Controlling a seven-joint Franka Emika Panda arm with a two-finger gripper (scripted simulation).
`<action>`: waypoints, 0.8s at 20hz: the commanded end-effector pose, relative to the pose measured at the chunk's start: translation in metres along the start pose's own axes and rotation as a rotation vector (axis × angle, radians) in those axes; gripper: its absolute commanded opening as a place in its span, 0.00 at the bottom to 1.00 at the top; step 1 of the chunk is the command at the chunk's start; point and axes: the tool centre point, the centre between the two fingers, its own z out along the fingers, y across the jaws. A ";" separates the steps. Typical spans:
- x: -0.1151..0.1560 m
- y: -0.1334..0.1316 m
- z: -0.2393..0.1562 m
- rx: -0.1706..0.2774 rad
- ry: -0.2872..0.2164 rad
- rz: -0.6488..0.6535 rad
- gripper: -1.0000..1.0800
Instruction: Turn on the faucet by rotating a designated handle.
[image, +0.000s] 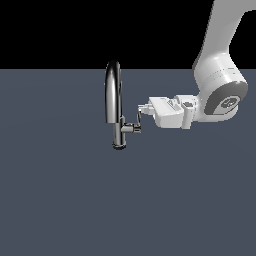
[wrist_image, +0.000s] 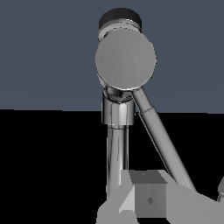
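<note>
Exterior view: you have the faucet (image: 114, 102) standing upright on the dark counter (image: 75, 200), roughly mid-frame, arched spout up, round base down. The handle (image: 139, 116) sits on a short stub off the column, on the exterior view's right side, lever pointing up from the stub. The gripper (image: 142, 108) comes in level from the exterior view's right and sits right at the lever tip; contact looks likely but can't be confirmed. Finger spacing isn't readable in either view, so I cannot tell whether it's apart or closed.

Wrist view: the handle (wrist_image: 162, 140) runs as a thin slanted bar from the round stub cap toward the gripper body (wrist_image: 148, 201); the faucet (wrist_image: 117, 131) column is just beside it.

Handling, as judged: rigid metal, fixed base, won't give or shift. Chrome is slick and the lever is thin and round, so grip or push near the free end for leverage, pads on opposite sides. Expect slip if you catch it off-centre.

Clearance: counter is open all around. Only obstruction is the spout and column just beyond the lever; keep the sweep off them.
</note>
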 end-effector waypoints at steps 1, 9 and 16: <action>0.005 0.007 0.001 -0.002 -0.002 0.003 0.00; 0.024 0.038 0.004 -0.009 -0.006 0.004 0.00; 0.031 0.045 -0.001 0.000 0.002 -0.017 0.00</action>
